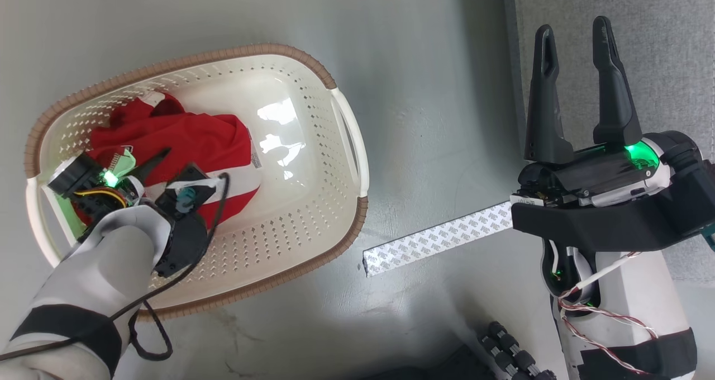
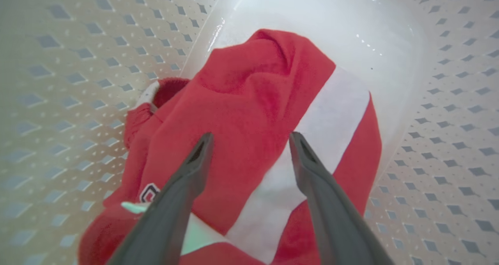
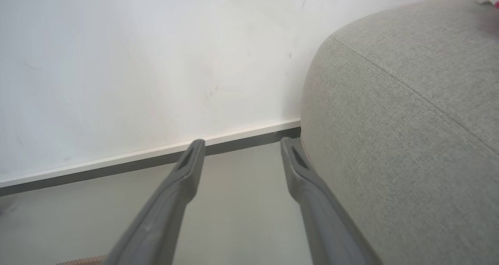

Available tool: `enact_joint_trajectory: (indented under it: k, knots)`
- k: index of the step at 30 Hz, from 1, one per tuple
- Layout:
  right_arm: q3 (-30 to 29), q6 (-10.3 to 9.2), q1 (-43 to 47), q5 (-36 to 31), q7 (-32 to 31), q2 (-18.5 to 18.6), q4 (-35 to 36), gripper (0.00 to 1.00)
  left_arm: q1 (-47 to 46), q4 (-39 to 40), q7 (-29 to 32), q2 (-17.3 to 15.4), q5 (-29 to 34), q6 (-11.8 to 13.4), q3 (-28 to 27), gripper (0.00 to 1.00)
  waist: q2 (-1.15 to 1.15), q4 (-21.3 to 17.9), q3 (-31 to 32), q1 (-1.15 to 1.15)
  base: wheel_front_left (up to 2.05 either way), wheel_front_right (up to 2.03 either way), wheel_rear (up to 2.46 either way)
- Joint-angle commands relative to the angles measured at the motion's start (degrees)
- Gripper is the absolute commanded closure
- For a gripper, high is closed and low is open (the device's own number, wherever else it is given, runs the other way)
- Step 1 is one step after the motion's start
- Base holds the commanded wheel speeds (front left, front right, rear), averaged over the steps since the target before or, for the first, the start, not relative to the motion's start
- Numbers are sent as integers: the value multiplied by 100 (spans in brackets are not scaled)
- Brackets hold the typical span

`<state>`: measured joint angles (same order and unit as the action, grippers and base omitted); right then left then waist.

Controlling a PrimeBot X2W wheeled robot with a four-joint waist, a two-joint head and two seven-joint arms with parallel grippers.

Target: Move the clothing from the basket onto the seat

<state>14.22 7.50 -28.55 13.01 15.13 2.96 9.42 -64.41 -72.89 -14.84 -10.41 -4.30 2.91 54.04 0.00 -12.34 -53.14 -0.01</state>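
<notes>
The red clothes (image 1: 184, 139) lay in the basket (image 1: 268, 49), not yet moved to the sofa (image 1: 670, 44), with the left gripper (image 2: 250, 137) open and empty right over them and the right gripper (image 1: 573, 27) open, holding nothing.

Basket (image 1: 268, 49) walls close around my left gripper (image 2: 250, 137), red clothes (image 2: 249, 93) just below. Between basket and sofa (image 1: 659, 33) the floor (image 1: 435, 117) gives room; a tape strip (image 1: 435, 239) lies there.
</notes>
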Motion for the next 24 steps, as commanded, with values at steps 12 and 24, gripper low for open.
enact_joint_trajectory:
  k: [12, 24]
  knots:
    - [-46, -2, 54, 178, 2, -11, 88, 0, -343, -110, 977, -219, 272, -57, 378, 0, 0, -120, -405, 1, 0, 0, 0]
    - [-131, -1, 179, 194, 2, -11, 131, 0, -354, -113, 1148, -161, 366, -132, 697, 100, 0, -123, -466, 1, 0, 0, 0]
